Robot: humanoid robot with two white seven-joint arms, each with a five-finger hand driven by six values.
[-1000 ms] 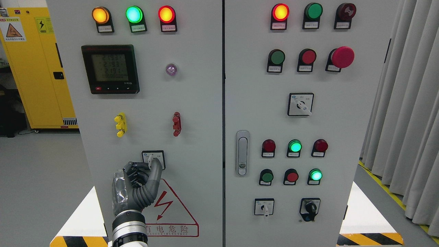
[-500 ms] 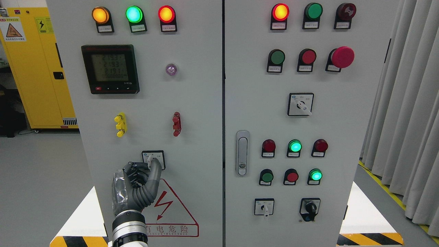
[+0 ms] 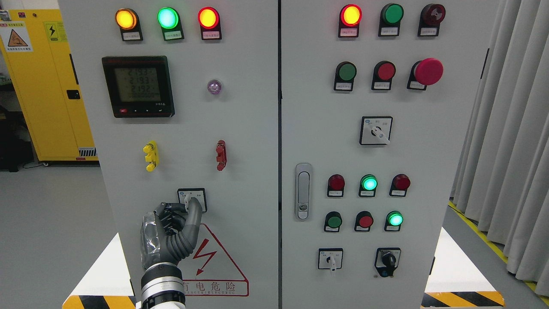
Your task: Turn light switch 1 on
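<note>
A small rotary switch [image 3: 191,198] with a white plate and white knob sits low on the left door of the grey control cabinet [image 3: 240,128]. My left hand [image 3: 185,208] comes up from the bottom edge, and its dark fingers [image 3: 195,219] are pinched on the switch's knob, covering the plate's lower part. The right hand does not show.
Lit lamps [image 3: 167,18], a digital meter [image 3: 137,86] and a red lightning warning sign [image 3: 214,262] mark the left door. The right door carries push buttons, a red mushroom stop button [image 3: 427,71], other rotary switches [image 3: 375,130] and a door handle [image 3: 303,191]. A yellow cabinet [image 3: 43,81] stands far left, curtains [image 3: 510,141] right.
The left hand has stayed on the switch knob with almost no movement. Only the meter's digits changed slightly.
</note>
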